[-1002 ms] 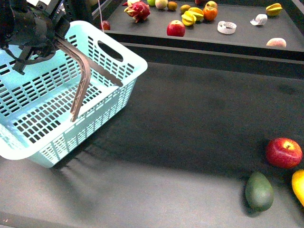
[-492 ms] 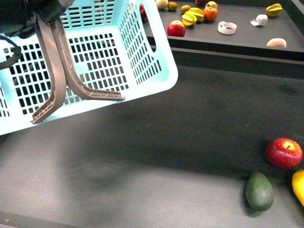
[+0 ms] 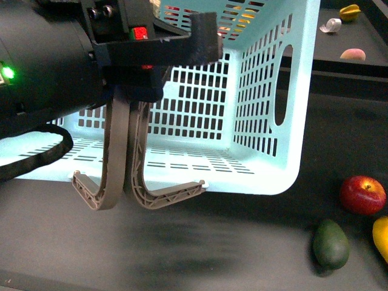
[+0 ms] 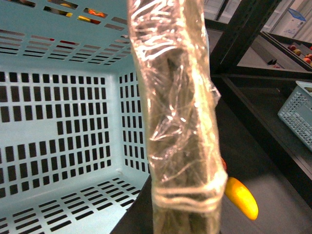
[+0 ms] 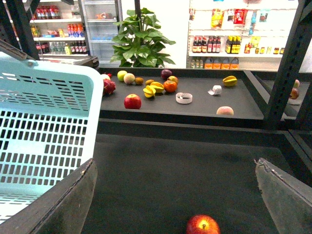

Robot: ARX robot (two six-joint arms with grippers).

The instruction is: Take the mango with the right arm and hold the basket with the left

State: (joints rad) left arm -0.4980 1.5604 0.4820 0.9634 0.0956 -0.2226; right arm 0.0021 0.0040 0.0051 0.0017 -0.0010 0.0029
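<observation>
The pale turquoise basket (image 3: 267, 127) hangs tilted above the dark table, its open side facing me. Both grey-brown fingers (image 3: 118, 157) droop from my left gripper (image 3: 138, 91), which is shut on the basket's rim; the bulky black left arm (image 3: 42, 73) fills the upper left. In the left wrist view a plastic-wrapped finger (image 4: 180, 122) crosses the basket's slotted inside (image 4: 58, 122). The yellow-orange mango (image 3: 381, 237) lies at the table's right edge and shows again as the mango (image 4: 241, 197) past that finger. My right gripper (image 5: 175, 195) is open above the table, holding nothing; the mango is out of its view.
A red apple (image 3: 362, 195) and a dark green avocado (image 3: 331, 244) lie beside the mango. The apple (image 5: 202, 225) sits just in front of the right gripper. A raised back shelf (image 5: 195, 107) carries several fruits. A second basket (image 4: 297, 112) stands on a neighbouring stand.
The basket has been lifted off the table and swung right and towards the camera by its rim. The left arm now fills the upper left. The fruits have not moved.
</observation>
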